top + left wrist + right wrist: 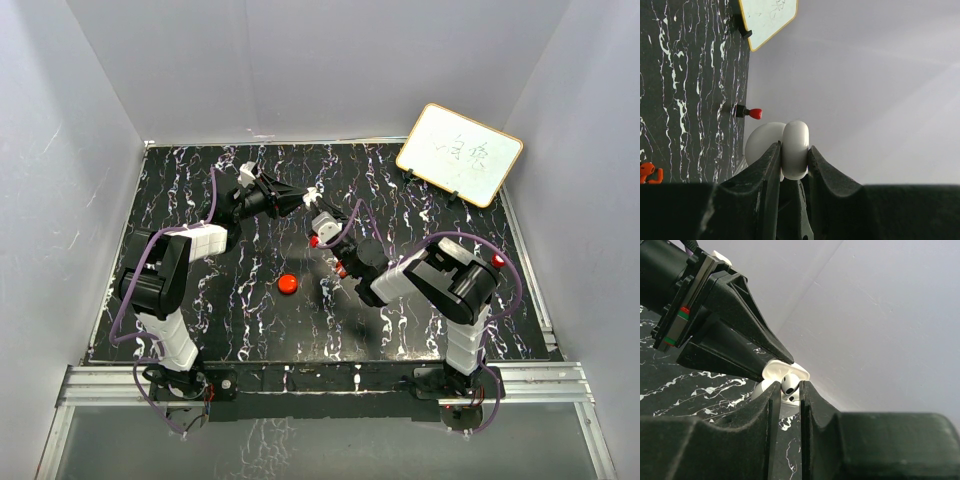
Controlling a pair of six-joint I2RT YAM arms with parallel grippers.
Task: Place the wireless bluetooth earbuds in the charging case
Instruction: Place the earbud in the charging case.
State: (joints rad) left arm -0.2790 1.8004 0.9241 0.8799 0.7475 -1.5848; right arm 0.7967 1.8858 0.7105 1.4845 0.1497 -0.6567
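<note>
- Grey plain walls point(320, 60) round a black, white-veined marble-look table point(200, 180). The action is in the upper middle of the top view, raised off the surface.
- Small white glossy rounded plastic charging case point(796, 142): lid flipped open, clamped across its body by the left gripper point(794, 148), with both black fingers pressed on its sides.
- Tiny white plastic earbud point(789, 382) with a dark spot: pinched at the fingertips of the right gripper point(789, 385), jaws nearly together on it.
- Key relation, right wrist view: the earbud sits right at the case's open mouth. The lid is just up-left behind it and the case body just below-left of the fingertips. Touching or barely apart, cannot tell.
- The earbud's long axis looks roughly upright in frame, heading down into the case. The fingers hide most of it, so that's a guess.
- The arms meet tip to tip. The right one carries the bud, so I'd expect it to make the final push while the left just holds.
- Count: one charging case, one earbud clearly seen. A second white bit with a dark dot just below it may be the other bud; too small to tell.
- Further out: one red round piece point(288, 284) on the table at centre frame, well apart from both grippers. One tan-framed whiteboard point(460, 153) is propped at upper right.
</note>
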